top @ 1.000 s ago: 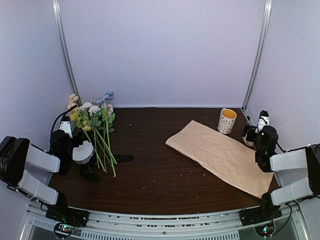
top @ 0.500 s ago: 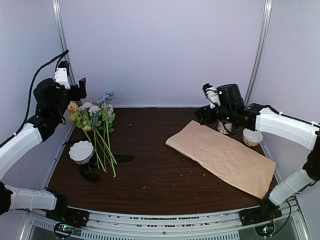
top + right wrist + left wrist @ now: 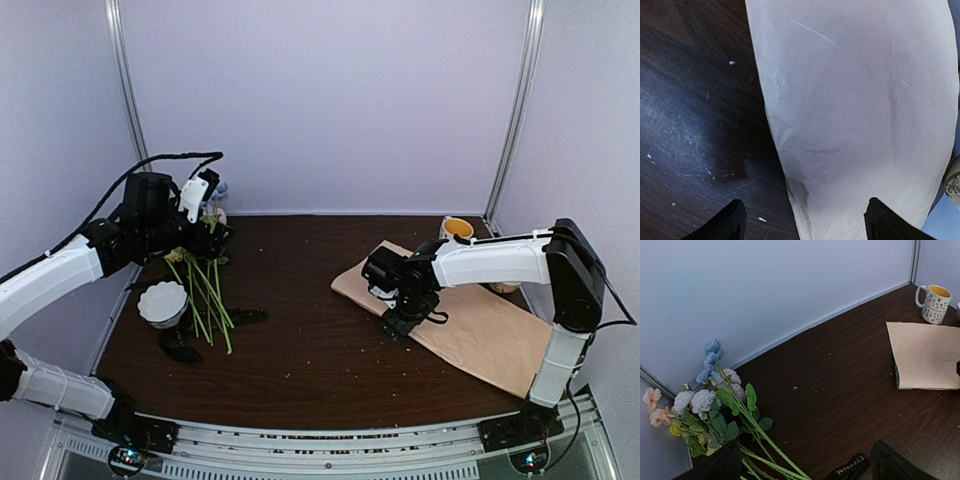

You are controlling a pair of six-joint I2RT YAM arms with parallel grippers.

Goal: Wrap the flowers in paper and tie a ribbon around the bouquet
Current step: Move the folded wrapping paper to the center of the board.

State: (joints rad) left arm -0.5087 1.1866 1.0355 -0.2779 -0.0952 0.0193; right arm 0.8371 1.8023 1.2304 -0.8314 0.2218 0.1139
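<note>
Flowers (image 3: 198, 268) lie loose at the back left of the table (image 3: 300, 350), blossoms toward the wall, stems fanned toward the near edge. Paper (image 3: 470, 335) lies flat on the right side and looks folded double at its left edge. Nothing is wrapped yet.

Left gripper (image 3: 805, 462): jaws spread, empty, held above the table just beside the blossoms. Right gripper (image 3: 404, 322): jaws spread, empty, low over the paper's near-left edge, which runs between its fingers (image 3: 735, 220).

Risks, as judged:
- The sheet is thin and flat on the wood, so a pinch may catch one layer only, or crease or tear the edge.
- Dragging the paper could nudge the mug (image 3: 455, 241) near its far corner.
- The stems are separate, so a narrow grasp may leave some behind.
- The white bowl (image 3: 162, 303) and ribbon (image 3: 243, 316) lie beside the stems and a sweep could shift either.
</note>
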